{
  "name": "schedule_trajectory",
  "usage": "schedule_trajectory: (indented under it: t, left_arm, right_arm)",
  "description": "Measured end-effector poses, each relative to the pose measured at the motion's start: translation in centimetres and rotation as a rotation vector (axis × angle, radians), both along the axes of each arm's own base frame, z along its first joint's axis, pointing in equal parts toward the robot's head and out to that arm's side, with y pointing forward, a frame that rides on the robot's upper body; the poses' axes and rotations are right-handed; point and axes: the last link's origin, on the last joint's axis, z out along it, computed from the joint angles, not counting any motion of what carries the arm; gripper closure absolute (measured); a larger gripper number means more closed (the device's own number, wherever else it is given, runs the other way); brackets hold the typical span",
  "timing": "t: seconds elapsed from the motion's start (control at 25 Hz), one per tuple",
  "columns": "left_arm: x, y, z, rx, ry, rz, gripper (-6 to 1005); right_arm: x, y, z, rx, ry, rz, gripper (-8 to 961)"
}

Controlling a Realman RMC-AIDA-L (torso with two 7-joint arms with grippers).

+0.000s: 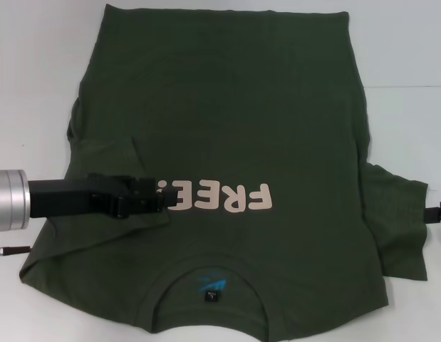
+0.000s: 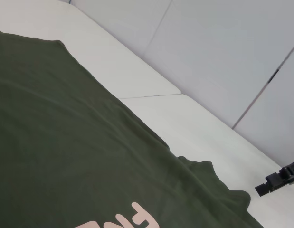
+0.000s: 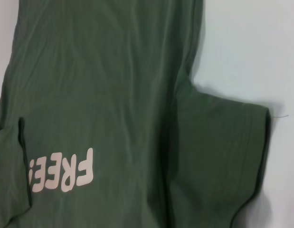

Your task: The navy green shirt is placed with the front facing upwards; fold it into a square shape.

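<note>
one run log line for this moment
shirt: front up, left sleeve folded in | left tool: over fold by print | right tool: table edge

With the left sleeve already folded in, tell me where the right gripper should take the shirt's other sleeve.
Grip the right sleeve at its outer hem, coming from the robot's right, where the right gripper waits. It lies flat, spread on the table, its edge free. The left gripper is over the navy green shirt.
</note>
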Motion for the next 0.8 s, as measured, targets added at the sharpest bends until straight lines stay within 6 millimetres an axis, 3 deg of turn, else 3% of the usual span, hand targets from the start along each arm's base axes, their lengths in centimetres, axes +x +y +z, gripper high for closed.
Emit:
schedule_trajectory:
  t: [0.8]
  left_arm:
    - [-0.5,0.4,-0.2,0.026,0.007,0.023,323]
  right_arm:
    - [-0.6,1.5,-3.2,0.015,0.019,-0.026,12]
